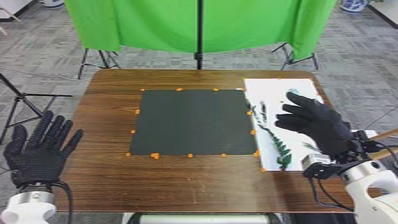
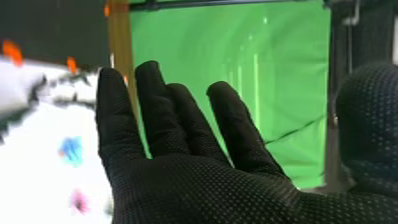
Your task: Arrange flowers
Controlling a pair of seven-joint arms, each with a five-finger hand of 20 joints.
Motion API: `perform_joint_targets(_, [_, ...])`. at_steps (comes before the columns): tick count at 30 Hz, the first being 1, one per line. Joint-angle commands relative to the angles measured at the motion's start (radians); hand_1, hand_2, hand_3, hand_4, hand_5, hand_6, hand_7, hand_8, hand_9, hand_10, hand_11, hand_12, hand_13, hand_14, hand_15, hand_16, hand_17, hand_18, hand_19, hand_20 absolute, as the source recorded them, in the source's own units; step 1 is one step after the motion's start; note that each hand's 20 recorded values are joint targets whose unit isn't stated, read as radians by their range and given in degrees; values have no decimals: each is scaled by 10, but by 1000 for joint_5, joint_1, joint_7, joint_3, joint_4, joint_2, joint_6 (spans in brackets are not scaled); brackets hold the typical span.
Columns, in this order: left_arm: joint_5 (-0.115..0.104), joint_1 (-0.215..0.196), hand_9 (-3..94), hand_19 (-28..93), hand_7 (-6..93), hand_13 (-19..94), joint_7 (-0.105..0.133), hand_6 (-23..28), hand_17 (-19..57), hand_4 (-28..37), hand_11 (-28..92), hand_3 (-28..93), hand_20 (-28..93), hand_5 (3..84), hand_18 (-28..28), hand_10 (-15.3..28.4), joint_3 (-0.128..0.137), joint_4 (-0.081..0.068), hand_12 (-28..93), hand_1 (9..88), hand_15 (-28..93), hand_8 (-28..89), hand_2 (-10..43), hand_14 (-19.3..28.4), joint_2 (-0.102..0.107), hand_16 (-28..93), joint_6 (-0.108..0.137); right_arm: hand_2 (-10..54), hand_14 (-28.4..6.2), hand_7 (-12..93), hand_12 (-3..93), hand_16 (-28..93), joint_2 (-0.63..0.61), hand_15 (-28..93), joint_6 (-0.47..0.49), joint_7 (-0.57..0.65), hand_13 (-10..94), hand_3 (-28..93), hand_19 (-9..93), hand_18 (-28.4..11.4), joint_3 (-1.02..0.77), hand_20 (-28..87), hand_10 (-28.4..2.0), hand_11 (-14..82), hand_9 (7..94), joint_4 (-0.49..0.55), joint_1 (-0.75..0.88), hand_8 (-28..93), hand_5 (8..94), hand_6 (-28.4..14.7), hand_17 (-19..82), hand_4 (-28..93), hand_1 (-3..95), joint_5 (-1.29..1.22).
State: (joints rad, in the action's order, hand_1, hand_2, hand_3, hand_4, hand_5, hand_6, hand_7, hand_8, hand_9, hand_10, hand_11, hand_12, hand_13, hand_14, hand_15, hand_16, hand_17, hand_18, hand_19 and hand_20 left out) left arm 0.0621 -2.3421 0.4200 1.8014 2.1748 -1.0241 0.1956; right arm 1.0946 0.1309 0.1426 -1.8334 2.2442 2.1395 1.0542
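In the head view, the right hand (image 1: 317,122) is over the white sheet (image 1: 266,91) along the table's right edge, its fingers nearly straight and slightly parted, the thumb out to the side, with nothing in its hold. The left hand (image 1: 35,157) is by the left edge, toward the near left corner, fingers straight and spread, also empty.

A leafy green stem (image 1: 283,154) lies on the white sheet near the side facing the dark mat (image 1: 191,122), its leaves toward the table's near edge. Orange marks (image 1: 155,155) dot the mat's border. In the right wrist view, a blue patch (image 2: 71,151) and a pink patch (image 2: 80,200) show on the white sheet, too blurred to identify.
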Motion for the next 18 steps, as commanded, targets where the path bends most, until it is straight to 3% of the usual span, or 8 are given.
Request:
perform_joint_targets(1, [14, -23, 318, 285, 98, 202, -1, 51, -42, -283, 141, 760, 144, 387, 121, 119, 1, -1, 72, 208, 186, -86, 88, 89, -8, -54, -9, -95, -149, 100, 119, 216, -69, 189, -121, 125, 349, 717, 368, -206, 72, 198, -176, 31, 358, 81, 22, -93, 351, -64, 161, -271, 295, 715])
perform_joint_targets(4, [15, -21, 317, 285, 99, 202, -4, 51, -43, -283, 140, 760, 144, 386, 122, 118, -2, 0, 72, 208, 185, -86, 88, 89, -9, -54, 1, -95, -159, 112, 111, 187, -93, 252, -177, 234, 341, 727, 609, -222, 117, 286, -188, 61, 354, 116, 42, -103, 370, -79, 196, -280, 339, 920])
perform_joint_targets(6, [20, -21, 317, 294, 100, 202, -8, 51, -45, -283, 140, 758, 148, 386, 124, 118, -2, 0, 72, 211, 186, -85, 89, 89, -10, -54, 6, -95, -165, 113, 107, 165, -109, 294, -191, 282, 348, 724, 677, -232, 146, 322, -190, 78, 375, 127, 41, -106, 388, -83, 210, -282, 359, 1028])
perform_joint_targets(10, [16, -23, 316, 318, 103, 208, -5, 51, -45, -283, 142, 758, 159, 387, 130, 119, 2, -1, 74, 212, 193, -85, 91, 91, -8, -51, 11, -95, -171, 113, 116, 152, -159, 352, -217, 445, 377, 715, 729, -241, 278, 353, -192, 98, 423, 94, -42, -107, 419, -82, 235, -282, 362, 1184])
perform_joint_targets(15, [9, -21, 314, 318, 109, 209, -10, 52, -46, -283, 147, 758, 158, 388, 130, 122, -7, -2, 80, 212, 212, -85, 92, 104, -12, -44, 14, -95, -181, 104, 146, 142, -154, 389, -99, 530, 359, 684, 741, -247, 358, 360, -214, 108, 399, 65, -85, -96, 379, -92, 235, -283, 356, 1313])
perform_joint_targets(18, [12, -13, 312, 316, 113, 208, -12, 53, -46, -283, 151, 758, 157, 390, 130, 124, -12, -6, 85, 212, 219, -85, 92, 109, -9, -42, 16, -95, -196, 121, 184, 140, -160, 425, -95, 578, 328, 669, 749, -256, 404, 361, -233, 141, 395, 47, -99, -86, 377, -103, 222, -283, 347, 1399])
